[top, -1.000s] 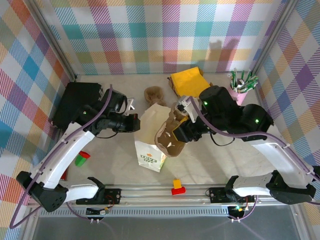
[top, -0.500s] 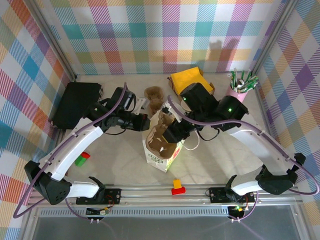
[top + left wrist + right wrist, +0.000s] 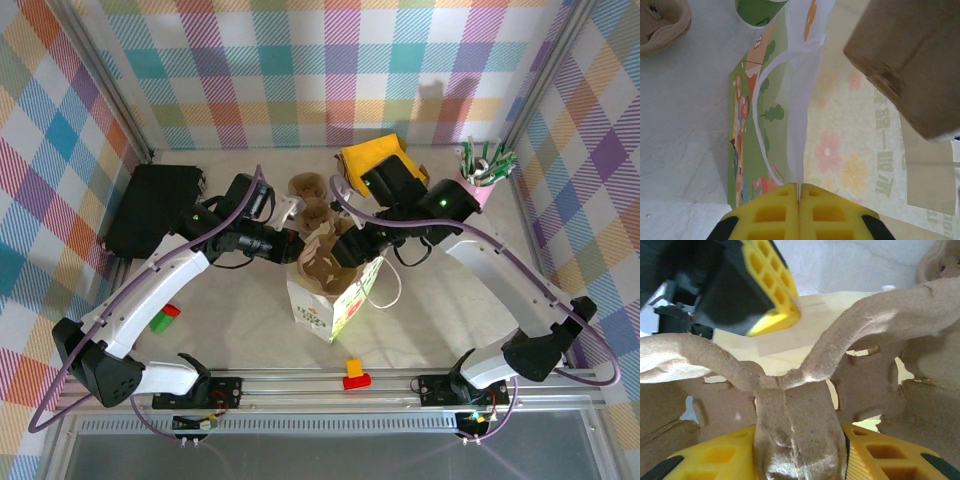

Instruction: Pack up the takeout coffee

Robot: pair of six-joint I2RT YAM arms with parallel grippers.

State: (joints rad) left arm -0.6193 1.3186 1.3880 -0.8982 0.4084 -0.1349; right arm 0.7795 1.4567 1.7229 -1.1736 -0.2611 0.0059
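Note:
A white paper bag (image 3: 338,302) with green print stands upright mid-table. My left gripper (image 3: 295,243) is shut on its upper edge, and the thin paper rim sits pinched between the yellow pads (image 3: 799,187). My right gripper (image 3: 347,250) is shut on the centre ridge of a brown pulp cup carrier (image 3: 805,370), which hangs in the bag's open mouth (image 3: 320,263). A corner of that carrier (image 3: 910,60) shows over the bag's inner wall (image 3: 850,150). The green bottom of the takeout coffee (image 3: 760,9) shows on the table just beyond the bag.
A second pulp carrier (image 3: 305,186) lies behind the bag. A yellow cloth (image 3: 372,160) and a pink tumbler of sticks (image 3: 482,178) are at the back right. At the left are a black box (image 3: 150,205) and a green-and-red piece (image 3: 165,318). A yellow-and-red block (image 3: 355,374) lies by the front rail.
The bag is still standing upright. My left gripper moved right with its edge. My right gripper lowered the carrier into the bag's mouth.

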